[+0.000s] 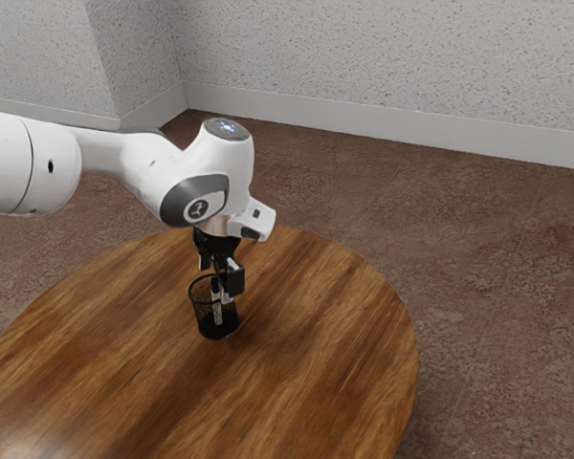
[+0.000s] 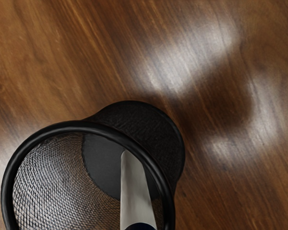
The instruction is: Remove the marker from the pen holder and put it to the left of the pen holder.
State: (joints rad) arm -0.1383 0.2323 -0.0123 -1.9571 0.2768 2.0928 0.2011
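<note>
The robot's gripper (image 1: 222, 293) is lowered over the mouth of the black mesh pen holder (image 1: 204, 316), which stands upright on the round wooden desk (image 1: 316, 354). The marker (image 1: 218, 311) is inside the pen holder, its pale barrel showing through the mesh in the exterior view and its dark blue end uppermost, close by the gripper. In the wrist view the barrel runs down within the black rim (image 2: 62, 127) towards the dark base, passing near one side of the rim, and the blue end (image 2: 140, 226) lies just under the hand. Whether the gripper has clamped the marker or is merely placed about it cannot be told from these pictures. The step in hand therefore looks to be the grasp, or the instant on either side of it; the removal and the placing are both left to do. If the hold is not made, the next move calls for closing on the blue end without catching the rim; if it is made, it calls for a straight, slow lift until the lower tip of the barrel is above the rim. Moving sideways too soon could drag the pen holder or tip it over. After that, the marker would need carrying to the left of the pen holder and lowering gently to the wood, since a round barrel might roll when let go.
</note>
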